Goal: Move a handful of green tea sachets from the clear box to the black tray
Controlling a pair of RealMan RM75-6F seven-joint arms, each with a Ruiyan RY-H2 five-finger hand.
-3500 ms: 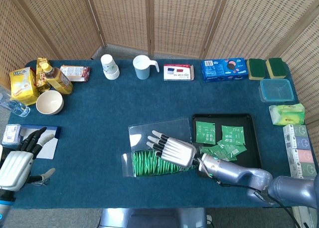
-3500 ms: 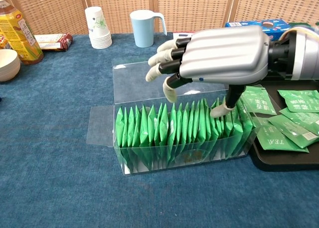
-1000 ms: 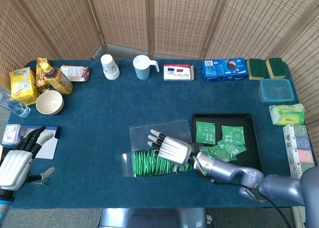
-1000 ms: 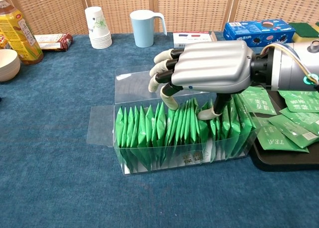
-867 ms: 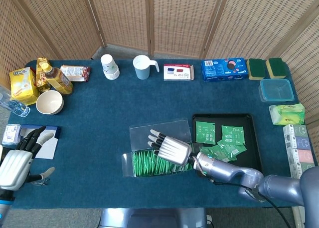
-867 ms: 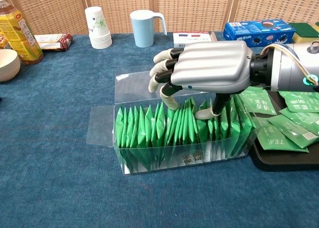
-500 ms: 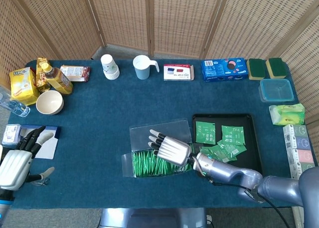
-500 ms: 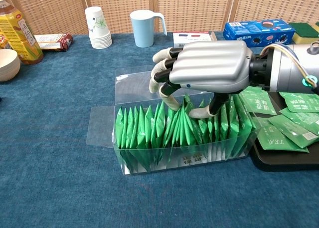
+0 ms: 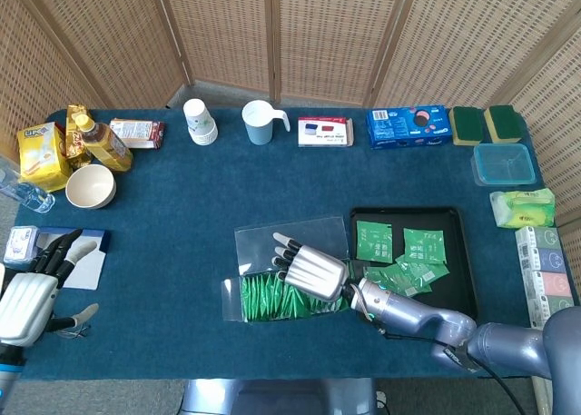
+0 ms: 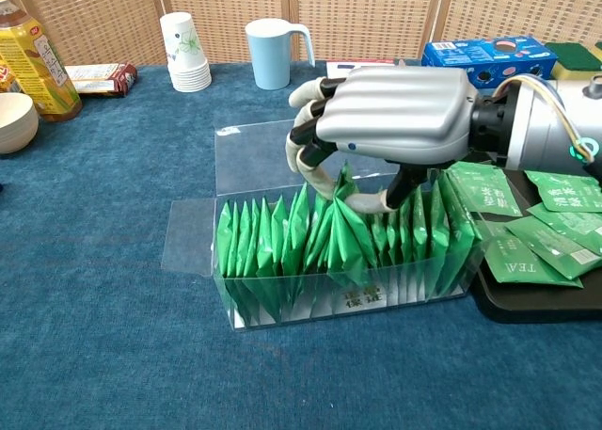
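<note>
1. Woven screens close off the far side, and our blue-carpeted table [image 9: 182, 215] runs wide beneath them; its middle left stretch lies bare between the far row of goods and the near edge.
2. At the far left edge we see a yellow carton [image 9: 41, 154], a tea bottle [image 9: 102, 141] and a white bowl [image 9: 90, 186], well apart from the work.
3. Our left hand [image 9: 32, 292] hangs at the near left corner, fingers spread, holding nothing.
4. Along the far edge stand a paper cup stack [image 10: 184, 52] and a pale blue mug [image 10: 274, 53], with open carpet before them.
5. Near the front edge sits the clear box [image 10: 235, 308], its lid flaps folded out flat, packed with upright green tea sachets [image 10: 273, 242].
6. Our right hand [image 10: 400, 118] reaches over the box's right half, fingers [image 10: 310, 171] and thumb pinching a raised cluster of sachets.
7. Just right of the box lies the black tray [image 9: 461, 251], already carrying loose sachets.
8. Further right, a blue biscuit box [image 9: 408, 126] and a clear tub [image 9: 504, 163] line the edge.
</note>
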